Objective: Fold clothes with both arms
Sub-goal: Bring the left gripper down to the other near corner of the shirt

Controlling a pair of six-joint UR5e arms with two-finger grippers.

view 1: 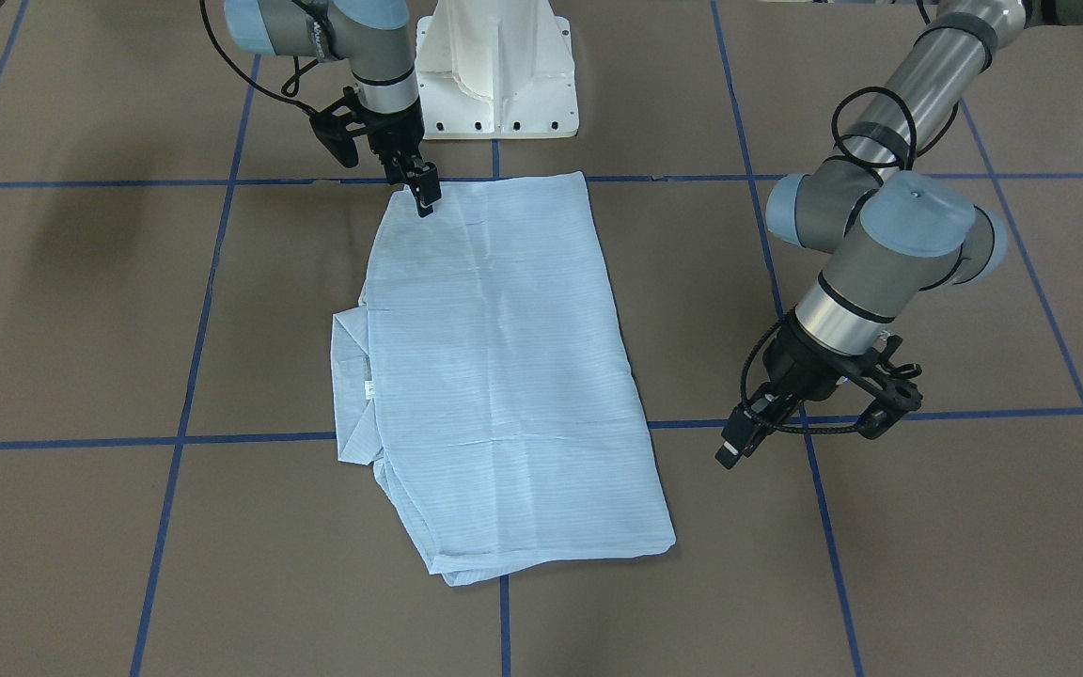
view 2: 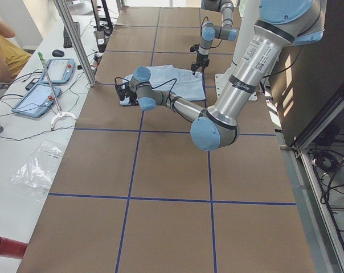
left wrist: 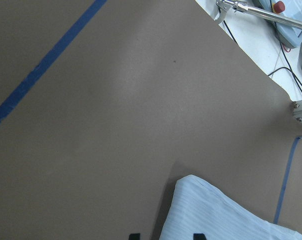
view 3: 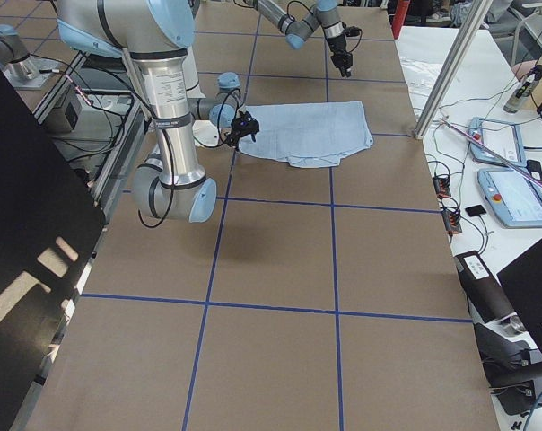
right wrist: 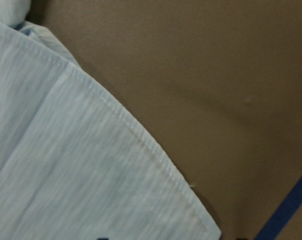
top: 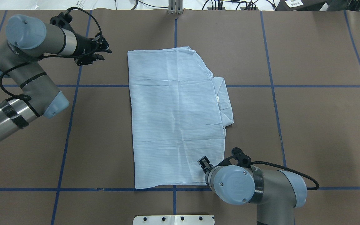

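while shirt [view 1: 504, 376] lies flat, r fingers [view 1: 425, 196] over 1 corner, l fingers [view 1: 729, 449] nearby.

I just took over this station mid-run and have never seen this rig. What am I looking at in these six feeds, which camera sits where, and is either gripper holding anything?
This is a robot with two jointed arms on a white pedestal, each ending in a two-finger gripper. The front view faces the robot, so sides are mirrored; the overhead view looks over its shoulders; two side views look along the table from its ends; the last two are wrist cameras. On the brown table lies one light-blue shirt, folded to a rough rectangle, its collar sticking out at one side. The right gripper is at the shirt corner nearest the pedestal, fingers apart, gripping nothing. The left gripper hangs over bare table off the shirt's far corner, also open and empty.
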